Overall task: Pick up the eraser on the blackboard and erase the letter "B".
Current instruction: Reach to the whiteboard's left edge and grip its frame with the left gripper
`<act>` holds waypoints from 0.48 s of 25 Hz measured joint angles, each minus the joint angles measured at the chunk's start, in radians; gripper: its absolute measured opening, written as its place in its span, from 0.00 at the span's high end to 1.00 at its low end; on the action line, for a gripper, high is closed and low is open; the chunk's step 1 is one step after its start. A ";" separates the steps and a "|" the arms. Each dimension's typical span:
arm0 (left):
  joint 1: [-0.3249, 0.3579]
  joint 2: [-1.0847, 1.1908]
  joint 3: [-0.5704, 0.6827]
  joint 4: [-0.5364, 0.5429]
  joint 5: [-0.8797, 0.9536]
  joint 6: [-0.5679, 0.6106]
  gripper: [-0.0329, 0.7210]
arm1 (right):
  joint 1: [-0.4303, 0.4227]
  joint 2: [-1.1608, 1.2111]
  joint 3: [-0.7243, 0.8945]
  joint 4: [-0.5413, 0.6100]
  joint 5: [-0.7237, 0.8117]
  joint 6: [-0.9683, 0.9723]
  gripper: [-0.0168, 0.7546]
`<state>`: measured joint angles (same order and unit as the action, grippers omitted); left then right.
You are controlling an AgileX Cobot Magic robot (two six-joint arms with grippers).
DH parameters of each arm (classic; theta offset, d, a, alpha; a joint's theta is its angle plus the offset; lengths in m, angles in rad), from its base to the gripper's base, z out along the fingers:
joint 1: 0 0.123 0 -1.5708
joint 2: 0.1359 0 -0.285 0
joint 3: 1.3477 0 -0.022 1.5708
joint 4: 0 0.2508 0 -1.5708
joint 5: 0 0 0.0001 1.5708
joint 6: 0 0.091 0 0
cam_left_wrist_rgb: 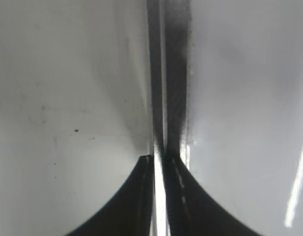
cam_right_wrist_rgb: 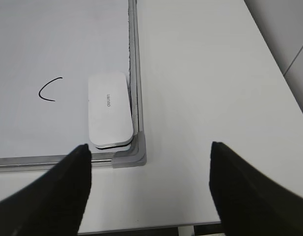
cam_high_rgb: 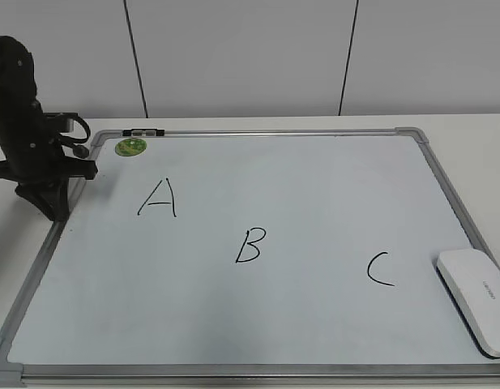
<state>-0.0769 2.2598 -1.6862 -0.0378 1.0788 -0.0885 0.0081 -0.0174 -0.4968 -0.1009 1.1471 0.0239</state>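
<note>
The blackboard (cam_high_rgb: 314, 194) is a white board in a silver frame, lying flat on the table. The black letter "B" (cam_high_rgb: 250, 245) is at its middle, between "A" (cam_high_rgb: 159, 198) and "C" (cam_high_rgb: 379, 270). The white eraser (cam_high_rgb: 476, 300) lies on the board's right edge near the front corner. In the right wrist view the eraser (cam_right_wrist_rgb: 109, 109) is beside the "C" (cam_right_wrist_rgb: 49, 90). My right gripper (cam_right_wrist_rgb: 149, 152) is open and empty, above the table just off that corner. My left gripper (cam_high_rgb: 55, 212) is shut, its tips (cam_left_wrist_rgb: 158, 157) over the board's left frame (cam_left_wrist_rgb: 163, 73).
A round green magnet (cam_high_rgb: 130, 147) sits at the board's back left corner, with a small black clip (cam_high_rgb: 143, 131) on the frame beside it. The grey corner piece (cam_right_wrist_rgb: 134, 152) is next to the eraser. The white table (cam_right_wrist_rgb: 205, 88) extends to the right of the board.
</note>
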 joint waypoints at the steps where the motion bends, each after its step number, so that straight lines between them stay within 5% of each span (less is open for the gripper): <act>1: 0.000 0.000 0.000 -0.002 0.000 0.000 0.90 | 0.000 0.000 0.000 0.000 0.000 0.000 0.26; 12: 0.000 0.000 -0.002 -0.006 0.000 -0.006 0.93 | 0.000 0.000 0.000 0.000 0.000 0.000 0.26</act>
<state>-0.0769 2.2598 -1.6881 -0.0441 1.0788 -0.0942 0.0081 -0.0174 -0.4968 -0.1009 1.1471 0.0239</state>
